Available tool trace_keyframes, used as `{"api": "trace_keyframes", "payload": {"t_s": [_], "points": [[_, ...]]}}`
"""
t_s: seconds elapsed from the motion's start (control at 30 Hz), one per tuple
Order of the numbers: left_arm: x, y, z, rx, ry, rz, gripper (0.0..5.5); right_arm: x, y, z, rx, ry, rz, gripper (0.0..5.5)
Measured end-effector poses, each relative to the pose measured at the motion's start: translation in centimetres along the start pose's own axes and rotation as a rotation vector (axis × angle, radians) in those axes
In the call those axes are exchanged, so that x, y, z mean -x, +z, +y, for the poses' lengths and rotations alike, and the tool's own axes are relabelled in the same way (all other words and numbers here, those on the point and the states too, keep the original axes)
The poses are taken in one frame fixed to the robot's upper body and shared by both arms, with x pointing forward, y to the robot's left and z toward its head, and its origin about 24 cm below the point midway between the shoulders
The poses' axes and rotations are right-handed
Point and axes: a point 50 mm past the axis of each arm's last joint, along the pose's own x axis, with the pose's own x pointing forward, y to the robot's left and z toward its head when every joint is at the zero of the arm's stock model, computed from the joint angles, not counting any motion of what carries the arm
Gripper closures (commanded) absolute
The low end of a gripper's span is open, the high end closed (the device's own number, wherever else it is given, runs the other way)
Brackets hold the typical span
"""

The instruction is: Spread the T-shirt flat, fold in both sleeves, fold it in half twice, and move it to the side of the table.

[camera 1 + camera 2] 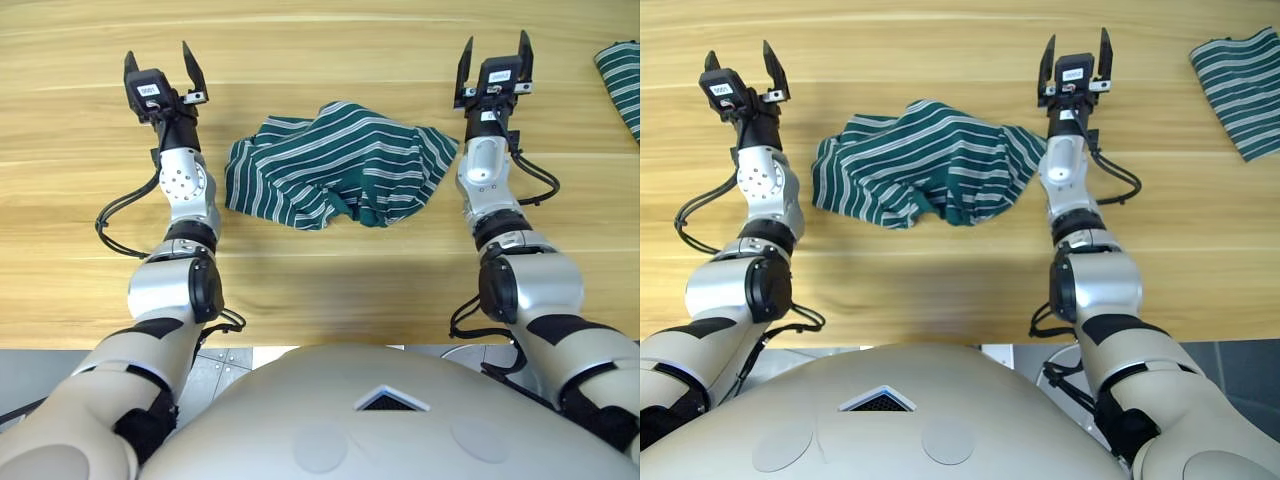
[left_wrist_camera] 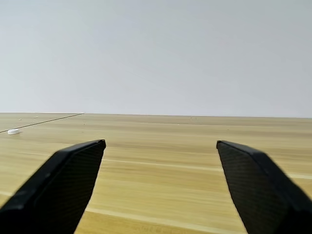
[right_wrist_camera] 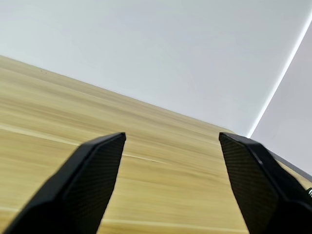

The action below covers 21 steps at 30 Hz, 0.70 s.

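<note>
A green T-shirt (image 1: 340,165) with thin white stripes lies crumpled in a heap on the wooden table (image 1: 300,280), between my two arms. My left gripper (image 1: 160,62) stands open to the left of the heap and a little farther back, nothing between its fingers (image 2: 63,185). To the right of the shirt my right gripper (image 1: 495,52) is open as well, its fingers (image 3: 92,180) framing bare wood. Neither gripper touches the cloth.
A second striped green cloth (image 1: 1240,90), folded, lies at the far right of the table. A small white object (image 2: 13,131) sits far off on the tabletop in the left wrist view. A pale wall rises behind the table's far edge.
</note>
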Motion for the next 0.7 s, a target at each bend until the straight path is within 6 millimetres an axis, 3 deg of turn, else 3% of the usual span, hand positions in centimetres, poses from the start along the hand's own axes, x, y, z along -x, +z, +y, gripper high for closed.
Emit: {"api": "trace_keyframes", "payload": {"t_s": [0.1,0.47,0.6,0.7], "points": [[0.6,-0.2,-0.6,-0.087,-0.056,-0.019,1.81,0.0,0.2,0.1,0.008,0.002,-0.018,1.97],[1.4,-0.8,-2.1,-0.118,-0.090,0.001,1.81,0.9,-0.5,0.2,0.028,-0.013,-0.004,1.97],[1.2,-0.9,-0.8,-0.063,-0.020,0.018,1.81,1.4,-1.0,0.4,0.021,-0.009,0.024,1.97],[1.0,-0.9,0.9,-0.050,0.051,0.026,1.81,1.2,-0.8,1.8,-0.010,0.028,0.051,1.97]]}}
